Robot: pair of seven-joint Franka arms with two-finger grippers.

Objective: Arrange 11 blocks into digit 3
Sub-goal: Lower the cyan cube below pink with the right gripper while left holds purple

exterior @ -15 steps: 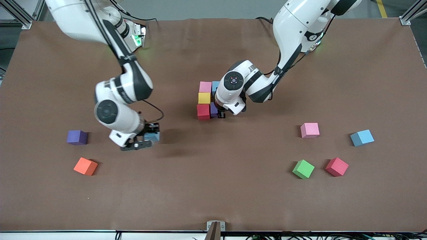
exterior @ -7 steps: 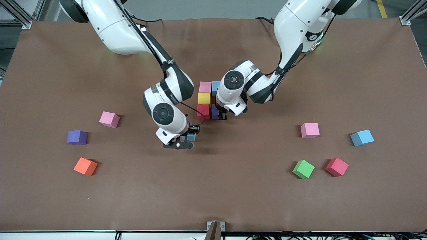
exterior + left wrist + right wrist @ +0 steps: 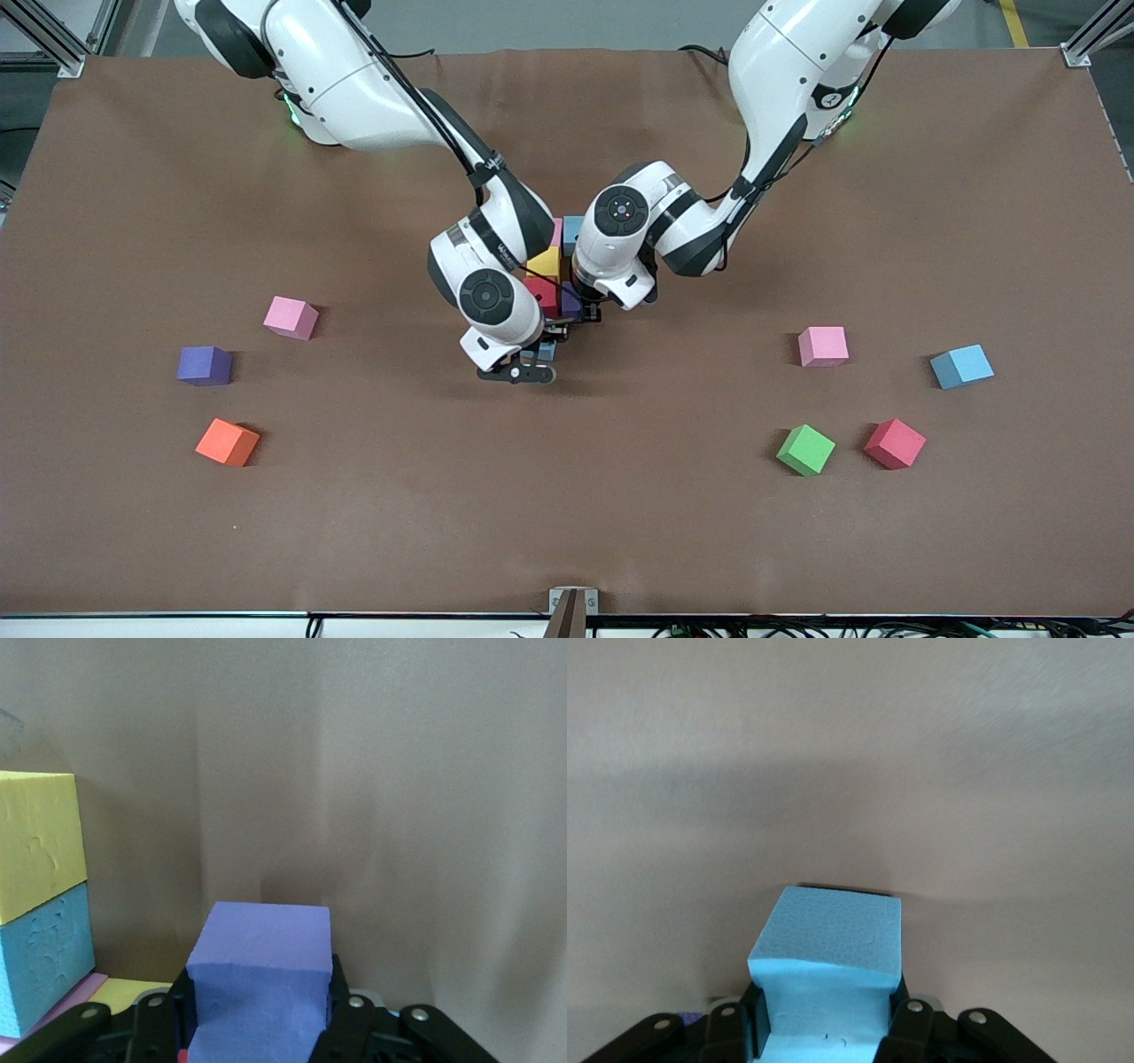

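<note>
Right gripper (image 3: 542, 347) clamps a blue block (image 3: 828, 979); left gripper (image 3: 580, 306) pinches a purple block (image 3: 260, 979) — lower each squarely beside the cluster (image 3: 545, 263) — flush, no nudging

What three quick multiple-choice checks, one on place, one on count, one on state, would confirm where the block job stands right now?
1. Where is the right gripper?
A. Over the orange block
B. Low by the block cluster's camera-side edge
C. Over the green block

2. How many loose blocks lie toward the left arm's end of the table?
A. Two
B. Four
C. Six

3. What does the left gripper hold?
A. Nothing
B. A yellow block
C. A purple block

Answers:
1 B: it sits beside the red block of the cluster.
2 B: pink, blue, green block and red.
3 C: the left wrist view shows the purple block clamped between its fingers; the right holds a light blue block.
</note>
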